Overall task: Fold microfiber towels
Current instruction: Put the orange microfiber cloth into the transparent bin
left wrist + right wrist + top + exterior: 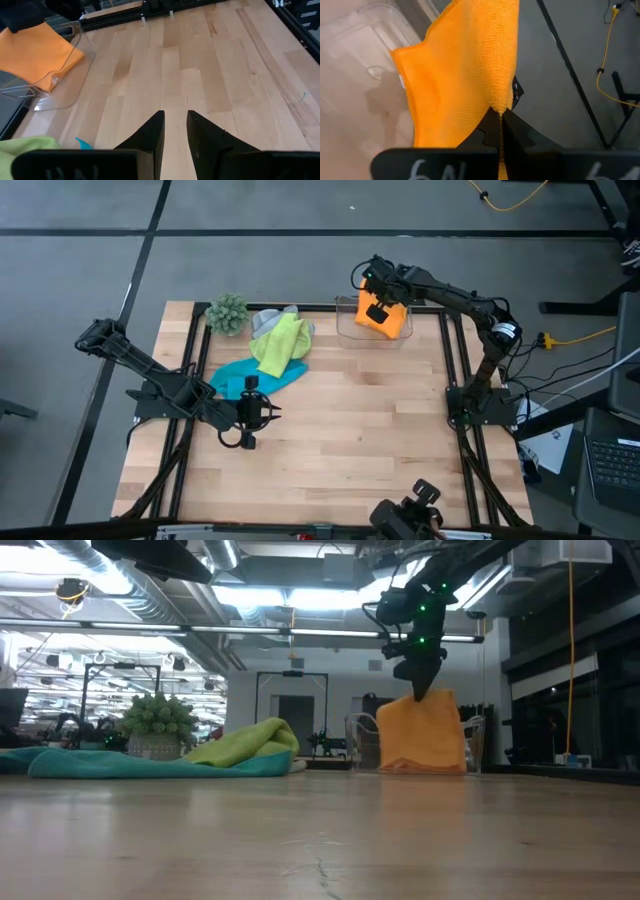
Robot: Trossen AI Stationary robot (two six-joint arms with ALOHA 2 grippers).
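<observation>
Right gripper (375,310) fingers clamping the orange towel (385,315), hanging it over the clear box (350,320). Left gripper (262,412) idling over the worktop (360,430), fingers slightly apart, empty. Green towel (278,345), turquoise towel (245,375) and grey towel (268,318) lying heaped, apparently unfolded.

The right arm reaches up and across to the far side of the bench (350,440), its claw (499,116) pointing downward with fingers pinched together on the orange towel (460,65). The left arm hovers well above the bench, its claw (175,131) level with fingers slightly parted, gripping nothing.
</observation>
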